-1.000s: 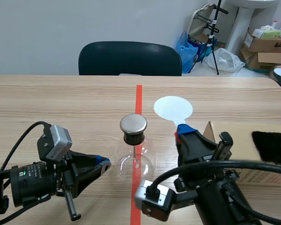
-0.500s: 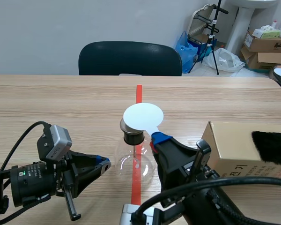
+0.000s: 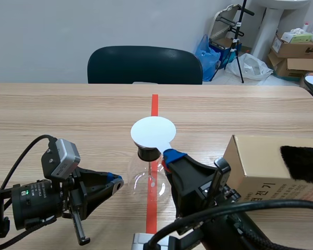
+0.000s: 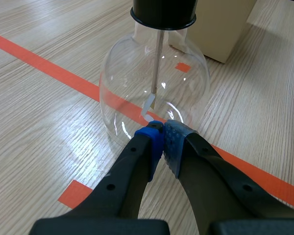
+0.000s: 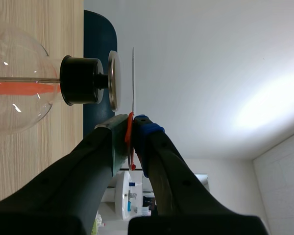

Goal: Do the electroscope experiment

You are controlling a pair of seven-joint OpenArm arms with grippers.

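1. In the scene view, a glass flask (image 3: 141, 183) is seen standing on the orange tape line (image 3: 154, 104) near the middle of the wooden table (image 3: 68, 114). It is closed by a black stopper (image 3: 148, 153). A white disc (image 3: 153, 131) is held flat just over the stopper by the right gripper (image 3: 171, 155), whose fingers are clamped on the disc's short stem. The left gripper (image 3: 112, 182) is seen low on the left, its tips pointed at the flask's side and pressed together. A cardboard box (image 3: 255, 166) with a black cloth (image 3: 302, 162) on top is set at the right, and a dark chair (image 3: 144, 65) is placed beyond the far edge.

2. In the left wrist view, the left gripper (image 4: 161, 133) is seen closed on nothing, with its blue pads (image 4: 150, 146) met right at the flask's (image 4: 122, 83) lower wall. A thin rod (image 4: 158, 63) is hung from the stopper (image 4: 163, 12) inside the glass, with a pale foil strip (image 4: 148, 107) at its end. The box (image 4: 220, 29) is seen beyond the flask.

3. In the right wrist view, the right gripper (image 5: 131, 128) is seen closed on an orange stem. The white disc (image 5: 133, 78) is shown edge-on as a thin line, just beside the metal cap (image 5: 114, 81); a narrow gap is seen between them. The cap is seated on the stopper (image 5: 81, 80) of the flask (image 5: 14, 107).
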